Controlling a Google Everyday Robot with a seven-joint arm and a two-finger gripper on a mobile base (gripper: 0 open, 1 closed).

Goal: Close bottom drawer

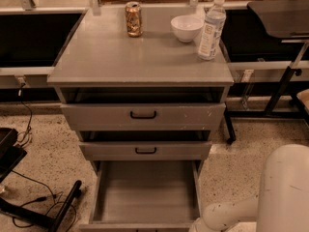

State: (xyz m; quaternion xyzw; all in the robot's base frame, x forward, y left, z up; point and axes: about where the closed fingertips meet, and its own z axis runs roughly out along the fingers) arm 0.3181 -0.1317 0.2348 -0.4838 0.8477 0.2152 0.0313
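The bottom drawer [145, 192] of the grey cabinet [140, 57] is pulled far out toward me. Its plain grey box is empty, and its front lies along the lower frame edge with the handle cut off. The middle drawer [145, 150] and the taller top drawer [143, 115], each with a black bar handle, stand slightly out. My white arm [227, 216] enters at the lower right, beside the drawer's right front corner. The gripper itself is out of view below the frame.
On the cabinet top stand a soda can [133, 18], a white bowl [187, 28] and a clear water bottle [211, 28]. A black stand and cables [43, 207] lie on the speckled floor at the left. A black table leg [280, 91] stands at the right.
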